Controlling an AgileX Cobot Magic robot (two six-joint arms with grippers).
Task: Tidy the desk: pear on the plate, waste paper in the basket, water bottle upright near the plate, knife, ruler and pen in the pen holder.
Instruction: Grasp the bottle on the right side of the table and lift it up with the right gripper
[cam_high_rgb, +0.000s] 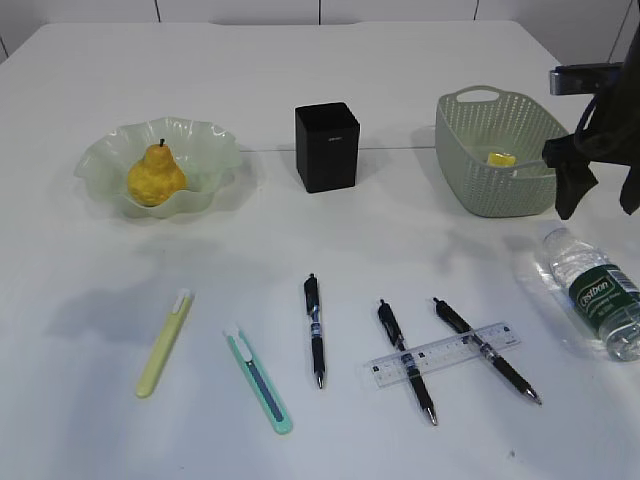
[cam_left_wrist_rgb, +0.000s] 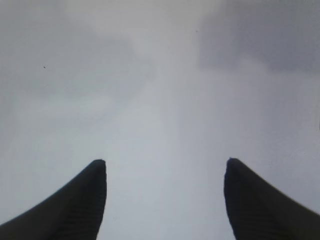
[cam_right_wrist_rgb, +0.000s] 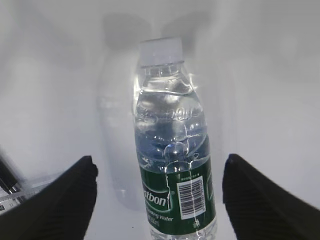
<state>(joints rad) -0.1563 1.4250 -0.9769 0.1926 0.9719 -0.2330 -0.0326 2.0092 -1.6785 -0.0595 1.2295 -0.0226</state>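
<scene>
The pear (cam_high_rgb: 155, 176) sits on the pale green plate (cam_high_rgb: 215, 150) at the left. The black pen holder (cam_high_rgb: 327, 147) stands mid-desk. A yellow waste paper scrap (cam_high_rgb: 499, 158) lies in the green basket (cam_high_rgb: 495, 190). The water bottle (cam_high_rgb: 595, 290) (cam_right_wrist_rgb: 172, 165) lies on its side at the right. My right gripper (cam_high_rgb: 600, 200) (cam_right_wrist_rgb: 160, 159) hangs open above it, a finger on each side, not touching. Three pens (cam_high_rgb: 315, 330), a clear ruler (cam_high_rgb: 445, 353) and two utility knives (cam_high_rgb: 165, 342) lie along the front. My left gripper (cam_left_wrist_rgb: 165, 165) is open over bare white desk.
The ruler lies across two of the pens (cam_high_rgb: 405, 360), (cam_high_rgb: 487, 350). A teal knife (cam_high_rgb: 258, 378) lies beside the yellow-green one. The basket stands just behind the right gripper. The desk's right edge is close to the bottle.
</scene>
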